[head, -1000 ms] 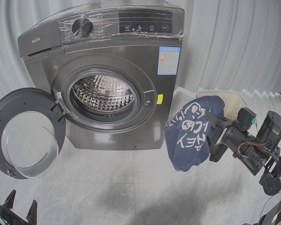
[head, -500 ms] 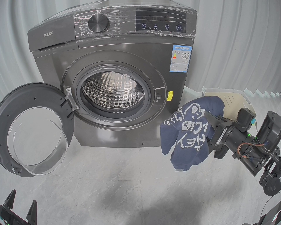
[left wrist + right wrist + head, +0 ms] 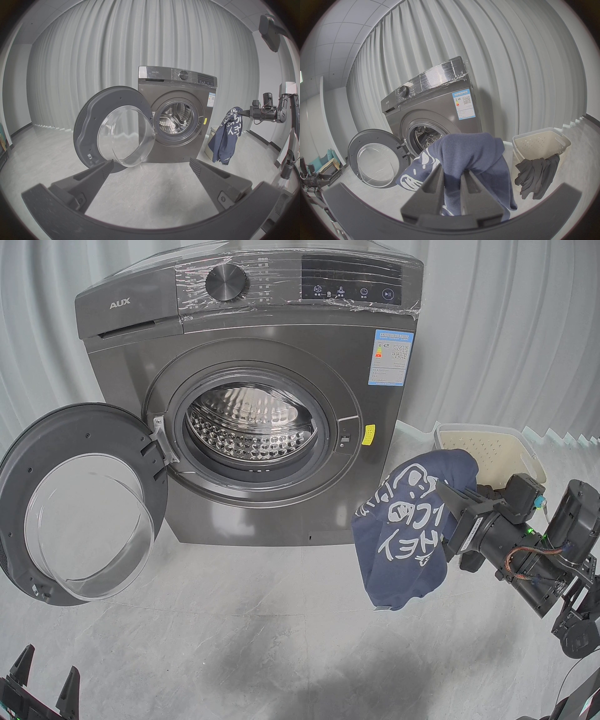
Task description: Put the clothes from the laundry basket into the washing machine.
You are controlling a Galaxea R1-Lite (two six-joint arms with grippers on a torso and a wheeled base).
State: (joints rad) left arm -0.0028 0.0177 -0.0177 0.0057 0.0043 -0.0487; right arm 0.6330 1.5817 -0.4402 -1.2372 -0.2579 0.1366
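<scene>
Backdrop: a pale pleated curtain (image 3: 500, 334) hangs from ceiling to floor across the rear of the room. Floor (image 3: 187, 590): large light-grey stone-look tiles with thin joints, glossy enough to carry soft reflections. Ceiling (image 3: 340, 37): square grey panels. A plain white wall (image 3: 334, 118) adjoins the curtain. Teal cushions (image 3: 318, 161) sit near its foot, their detail unclear. Lighting is even and diffuse.

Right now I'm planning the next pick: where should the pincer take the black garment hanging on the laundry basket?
Probably the bunched fold where the black garment crosses the rim of the laundry basket, coming down from above on the outer side. Most of the cloth hangs outside that wall, so it should lift free.
</scene>
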